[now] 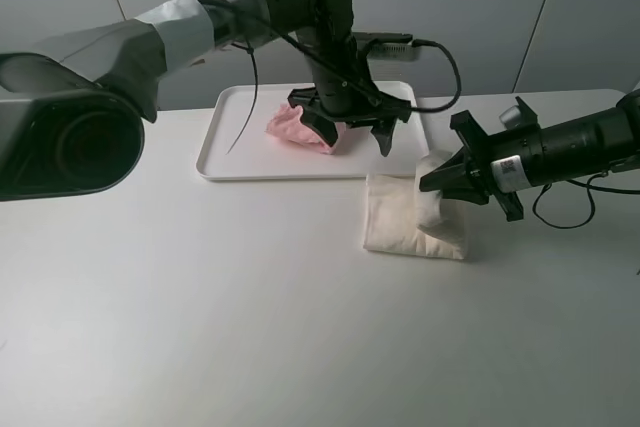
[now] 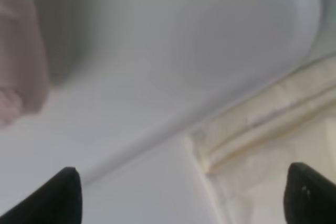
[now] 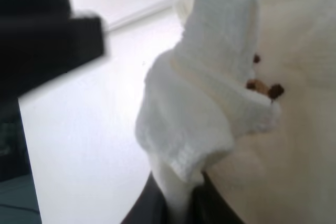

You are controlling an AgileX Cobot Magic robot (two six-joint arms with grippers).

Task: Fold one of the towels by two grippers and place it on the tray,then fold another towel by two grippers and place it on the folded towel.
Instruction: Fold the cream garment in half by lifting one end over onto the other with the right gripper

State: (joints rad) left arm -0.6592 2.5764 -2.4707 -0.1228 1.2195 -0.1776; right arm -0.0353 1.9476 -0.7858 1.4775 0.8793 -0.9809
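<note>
Cream towel [image 1: 412, 215]: soft, light, limp; likely sags and unfolds if held at one point only. Best hold: folded edge or corners, one per gripper. Lies on counter [image 1: 200, 307] just beside tray [image 1: 230, 162]. Right gripper [image 1: 437, 183]: jaws closed on raised towel edge. Left gripper [image 1: 350, 127]: jaws open, empty, above tray edge near pink towel [image 1: 300, 127].

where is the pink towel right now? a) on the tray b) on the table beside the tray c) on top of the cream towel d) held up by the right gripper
a: the pink towel lies on the white tray, while the cream towel sits on the table, pinched by the right gripper.
</note>
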